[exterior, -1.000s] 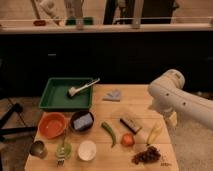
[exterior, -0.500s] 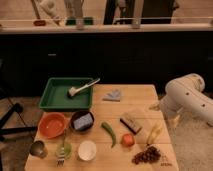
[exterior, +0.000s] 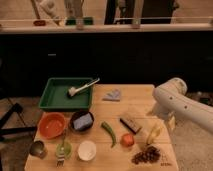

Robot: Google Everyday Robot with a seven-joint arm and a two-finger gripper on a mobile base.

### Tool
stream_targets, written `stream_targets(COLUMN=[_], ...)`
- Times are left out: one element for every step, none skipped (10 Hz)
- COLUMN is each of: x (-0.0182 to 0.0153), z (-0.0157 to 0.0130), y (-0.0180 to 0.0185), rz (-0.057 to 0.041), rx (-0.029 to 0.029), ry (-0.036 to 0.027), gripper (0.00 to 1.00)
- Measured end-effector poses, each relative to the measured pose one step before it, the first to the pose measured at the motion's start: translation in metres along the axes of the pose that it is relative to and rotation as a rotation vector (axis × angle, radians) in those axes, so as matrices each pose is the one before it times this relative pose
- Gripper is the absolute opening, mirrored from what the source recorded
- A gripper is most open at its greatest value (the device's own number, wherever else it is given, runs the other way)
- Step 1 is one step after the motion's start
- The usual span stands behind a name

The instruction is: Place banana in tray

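The pale-yellow banana (exterior: 154,133) lies on the wooden table (exterior: 140,102) near its right edge, between a dark bar and a bunch of grapes. The dark-green tray (exterior: 55,95) sits at the table's back left with a dish brush (exterior: 82,89) in it. My white arm reaches in from the right. The gripper (exterior: 169,121) hangs under it, just above and right of the banana, mostly hidden by the arm.
In the front row are an orange bowl (exterior: 51,125), a dark bowl with a blue sponge (exterior: 82,120), a green pepper (exterior: 109,132), a tomato (exterior: 128,140), grapes (exterior: 146,155), a dark bar (exterior: 131,122), a white cup (exterior: 87,150) and a metal cup (exterior: 37,148). A grey cloth (exterior: 113,95) lies mid-back.
My arm swung a little to the right and has come back left over the table's right edge. The banana and the other objects have not moved.
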Motion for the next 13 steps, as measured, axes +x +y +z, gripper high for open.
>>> stream_targets(x=[0.0008, 0.00217, 0.0036, 0.00162, 0.00042, -0.00108, -0.00044, -0.00036, -0.00025, -0.00014, -0.00026, -0.00013, -0.0001], z=[0.00756, 0.00604, 0.00397, 0.00488, 0.00685, 0.00708, 0.00699, 0.00468, 0.00613, 0.00356, 0.00457, 0.00477, 0.0052], y=[0.00184, 0.00073, 0.0021, 0.00198, -0.00052, -0.00104, 0.00032, 0.00022, 0.0006, 0.0004, 0.00132, 0.00118, 0.00068], rz=[0.00686, 0.01217, 0.02063, 0.0119, 0.00806, 0.00209, 0.00178, -0.00011, -0.00139, -0.00124, -0.00145, -0.00219, -0.00211], rx=[-0.00789, 0.00554, 0.0105, 0.00285, 0.00391, 0.00026, -0.00001, 0.00038, 0.00019, 0.00045, -0.00142, -0.00282, -0.00658], ry=[-0.00444, -0.00792, -0.01718, -0.01513, -0.0173, -0.02158, -0.02024, -0.01362, -0.01771, -0.0121, -0.01407, -0.01269, -0.01207], gripper=[0.8, 0.8, 0.8, 0.8, 0.8, 0.8, 0.8, 0.8, 0.8, 0.8, 0.8, 0.8, 0.8])
